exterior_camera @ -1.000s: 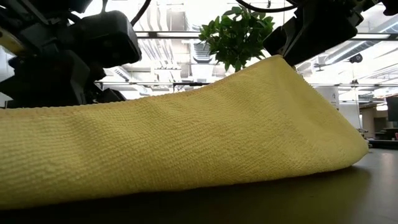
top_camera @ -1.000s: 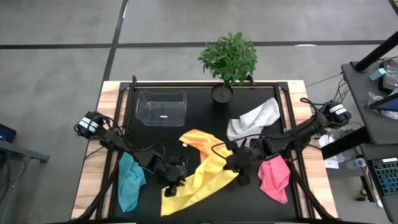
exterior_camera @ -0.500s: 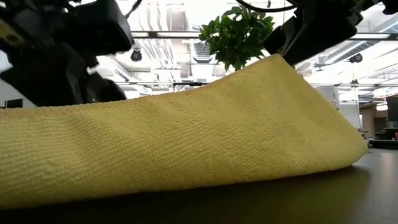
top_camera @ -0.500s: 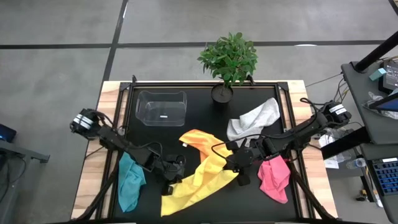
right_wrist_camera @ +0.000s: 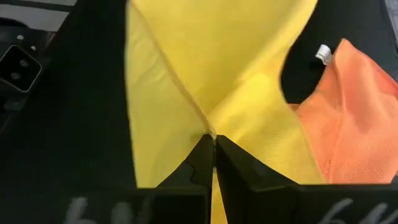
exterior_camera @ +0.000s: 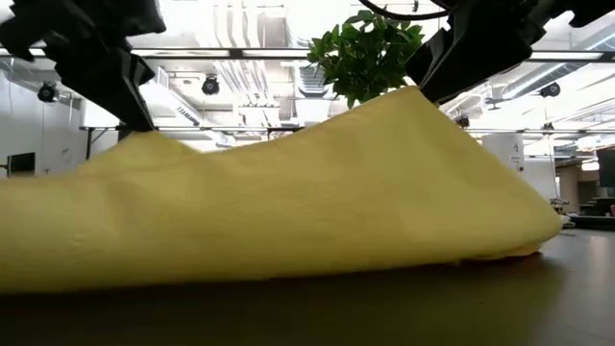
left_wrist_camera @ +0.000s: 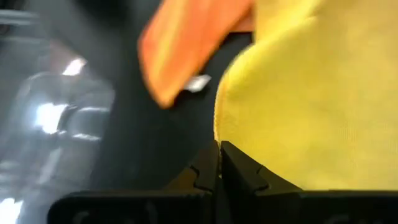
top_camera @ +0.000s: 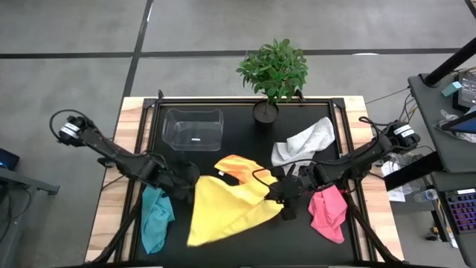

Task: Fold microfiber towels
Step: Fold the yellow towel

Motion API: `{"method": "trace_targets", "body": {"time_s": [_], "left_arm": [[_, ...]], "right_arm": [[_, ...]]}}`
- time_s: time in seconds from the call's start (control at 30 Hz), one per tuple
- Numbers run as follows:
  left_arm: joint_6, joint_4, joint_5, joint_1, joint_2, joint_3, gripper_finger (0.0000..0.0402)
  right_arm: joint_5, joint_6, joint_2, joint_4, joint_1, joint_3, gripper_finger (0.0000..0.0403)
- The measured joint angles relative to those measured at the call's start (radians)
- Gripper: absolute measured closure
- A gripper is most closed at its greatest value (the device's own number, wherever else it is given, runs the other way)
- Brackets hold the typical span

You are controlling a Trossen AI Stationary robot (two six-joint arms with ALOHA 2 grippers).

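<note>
The yellow towel (top_camera: 223,210) is spread at the table's middle front, between my two grippers, and fills the low view (exterior_camera: 288,211). My left gripper (top_camera: 191,183) is shut on its left corner. My right gripper (top_camera: 280,196) is shut on its right corner. The orange towel (top_camera: 239,167) lies partly under the yellow one. The teal towel (top_camera: 156,217) lies crumpled at the front left, the pink one (top_camera: 327,213) at the front right, and the white-grey one (top_camera: 305,141) at the back right. My left gripper pinches the yellow towel's left corner edge (left_wrist_camera: 227,135) between its two shut fingers, coming slanting down from the table's left. That corner is lifted (exterior_camera: 144,139), and the cloth slopes down from it to the table. My right gripper pinches the yellow towel's right corner at a crease (right_wrist_camera: 208,127) between its two shut fingers, coming slanting down from the table's right. That corner is held up (exterior_camera: 418,96); the towel sags between the two holds and its lower edge (exterior_camera: 288,279) lies on the table.
A clear plastic box (top_camera: 193,128) stands at the back left. A potted plant (top_camera: 273,74) stands at the middle of the far edge. The black mat (top_camera: 245,249) is bare along the front edge, below the yellow towel.
My left gripper has gone up and toward the table's far left, still shut on the yellow towel's left corner. That corner has been lifted and drawn outward, and the towel has spread wider. My right gripper and its corner have stayed in place.
</note>
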Motion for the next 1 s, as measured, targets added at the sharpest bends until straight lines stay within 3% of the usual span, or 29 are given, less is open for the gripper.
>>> {"method": "trace_targets", "body": {"time_s": [0.13,0.4,0.63,0.73,0.83,1.0], "left_arm": [[-0.063,-0.110,-0.014,0.014,-0.013,0.000,0.0401],[-0.067,-0.107,-0.014,0.018,0.062,-0.001,0.0396],[-0.065,-0.108,0.004,0.018,0.077,0.031,0.0321],[-0.042,-0.109,0.051,0.017,0.059,0.059,0.0285],[-0.036,-0.098,0.162,0.017,0.045,0.080,0.0259],[-0.070,0.050,0.316,-0.026,0.060,0.078,0.0250]], "right_arm": [[0.000,0.011,0.000,0.002,0.000,0.000,0.0394],[-0.001,0.002,0.000,0.007,0.001,0.000,0.0394],[0.042,0.010,-0.001,0.007,0.001,0.000,0.0394],[0.042,0.014,-0.009,0.007,0.001,0.000,0.0394],[0.041,0.023,-0.015,0.006,0.001,0.000,0.0394],[0.041,0.038,-0.018,0.006,0.004,0.000,0.0394]]}}
